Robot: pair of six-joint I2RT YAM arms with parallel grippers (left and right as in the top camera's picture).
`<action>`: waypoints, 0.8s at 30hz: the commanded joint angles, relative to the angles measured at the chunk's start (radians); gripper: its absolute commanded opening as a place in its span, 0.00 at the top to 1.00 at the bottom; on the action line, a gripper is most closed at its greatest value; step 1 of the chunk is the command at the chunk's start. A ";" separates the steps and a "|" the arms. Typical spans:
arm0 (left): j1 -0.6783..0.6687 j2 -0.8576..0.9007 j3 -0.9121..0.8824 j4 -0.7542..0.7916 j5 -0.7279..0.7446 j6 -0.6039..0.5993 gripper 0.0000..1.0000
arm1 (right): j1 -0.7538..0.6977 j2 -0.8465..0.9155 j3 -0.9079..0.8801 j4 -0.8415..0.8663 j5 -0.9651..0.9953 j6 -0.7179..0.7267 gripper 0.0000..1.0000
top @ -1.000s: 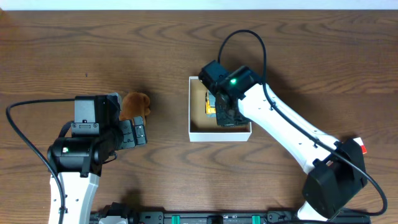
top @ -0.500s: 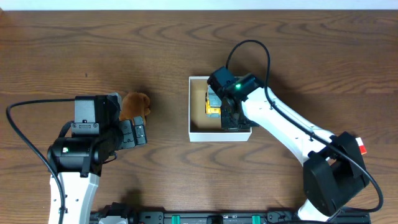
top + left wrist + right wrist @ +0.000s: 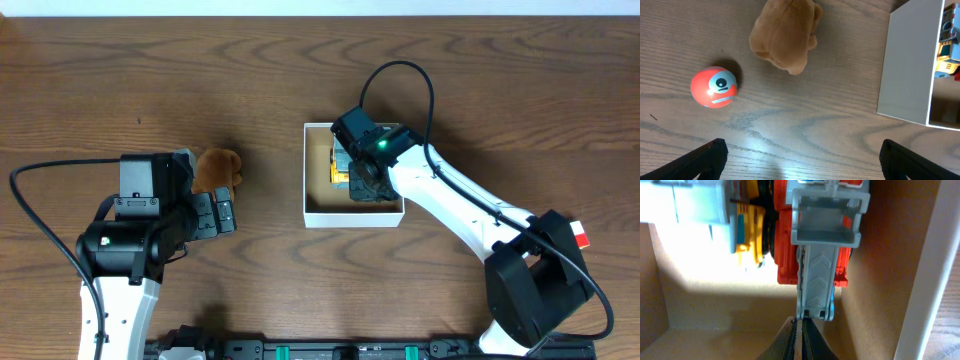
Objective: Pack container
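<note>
Table: brown wood, viewed from overhead.
Container: set right of centre; judged light and easily dented, best pinched at one low wall.
Left gripper: spread wide, empty, above plush and ball.
Right gripper: inside the box, jaws closed to a sliver at the orange truck ladder; grip unconfirmed.

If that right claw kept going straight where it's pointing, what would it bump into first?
Most likely the grey ladder of the orange-red toy truck lying in the container, just ahead of the shut right gripper; depth is hard to judge.
</note>
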 commanded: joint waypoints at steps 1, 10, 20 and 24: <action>-0.001 0.002 0.002 -0.002 0.010 -0.002 0.02 | -0.003 0.007 -0.005 0.003 0.040 0.003 0.92; -0.001 0.002 0.002 -0.002 0.010 -0.002 0.02 | -0.003 0.007 -0.005 -0.019 0.071 0.013 0.93; -0.001 0.002 0.002 -0.003 0.010 -0.002 0.02 | -0.003 0.007 -0.005 0.003 0.137 0.014 0.93; -0.001 0.002 0.002 -0.003 0.010 -0.002 0.02 | -0.003 0.007 -0.005 0.009 0.138 0.015 0.93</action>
